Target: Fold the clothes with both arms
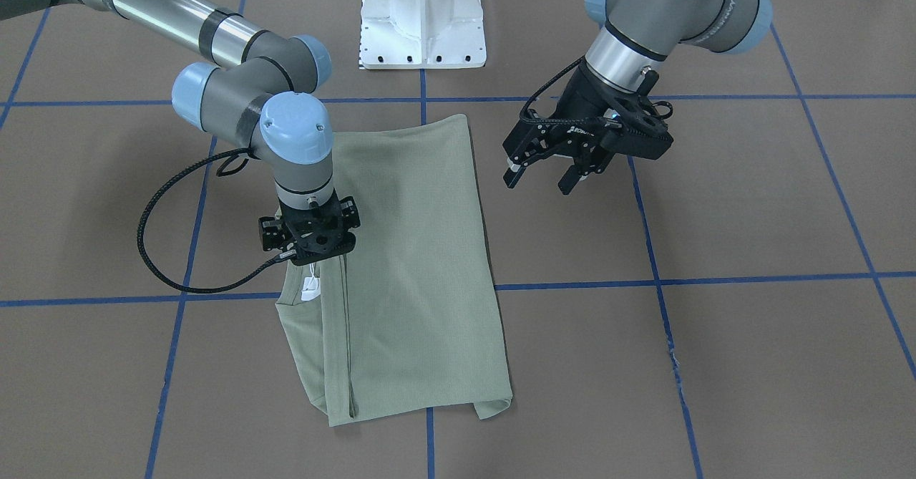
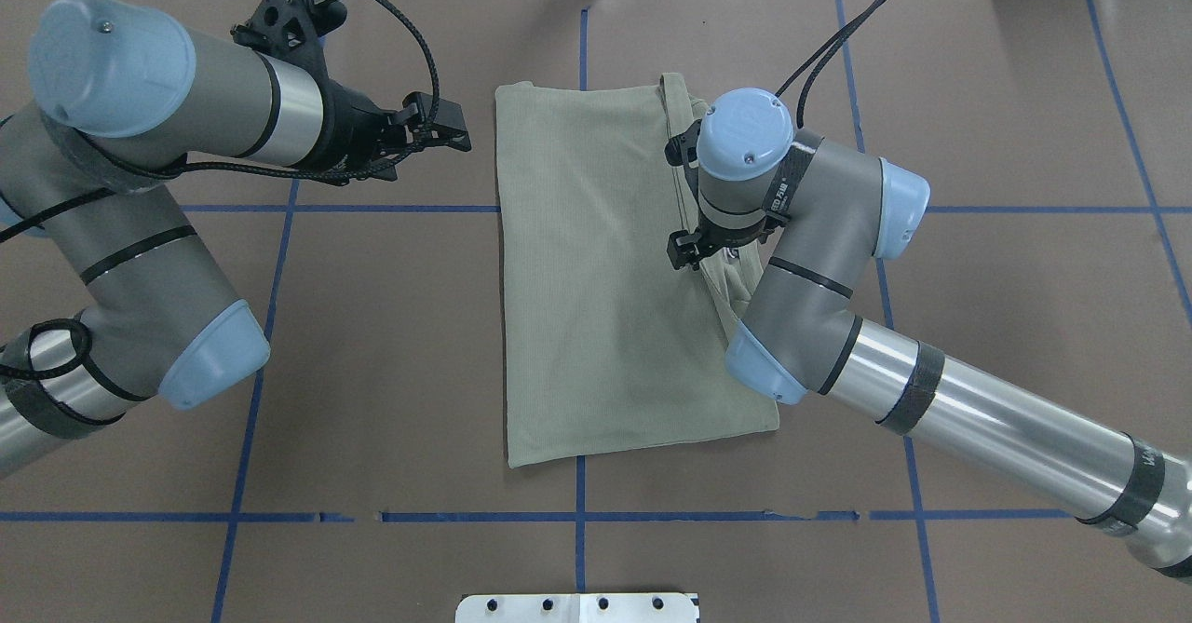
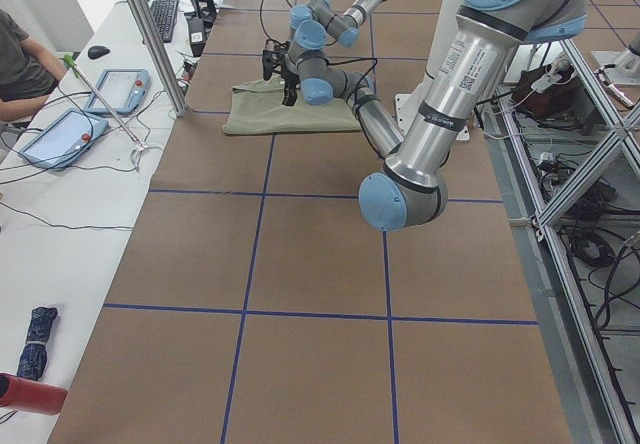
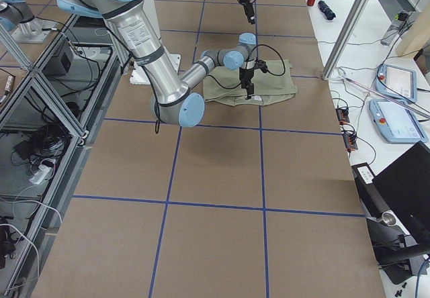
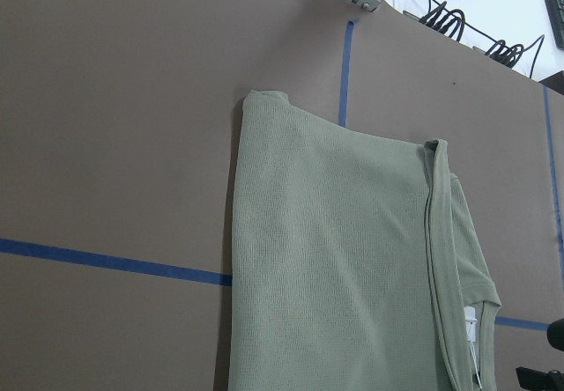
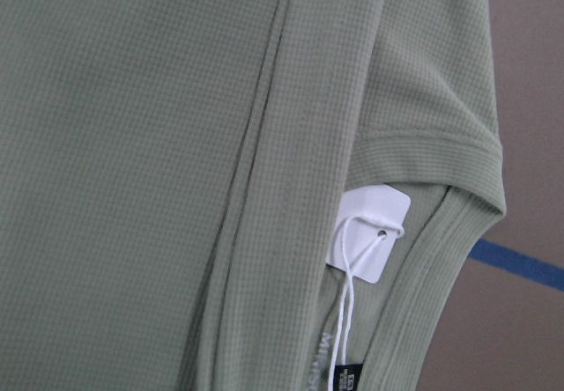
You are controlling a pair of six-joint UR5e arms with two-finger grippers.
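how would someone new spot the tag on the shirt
Find the green shirt on the brown table. At its collar end, beside the right gripper, lies the tag: a small white card on a white string, the only loose white piece on the cloth.

Front-facing: you look steeply down from across the table (image 1: 751, 364), facing the base pedestal (image 1: 422, 17)
Overhead: you look down from the pedestal's side; shares the whole shirt (image 2: 596, 278) with front-facing
Side views: far off, from either table end
Left wrist: shirt well ahead of its jaws
Right wrist: very near, tag (image 6: 370, 232) just ahead of its jaws
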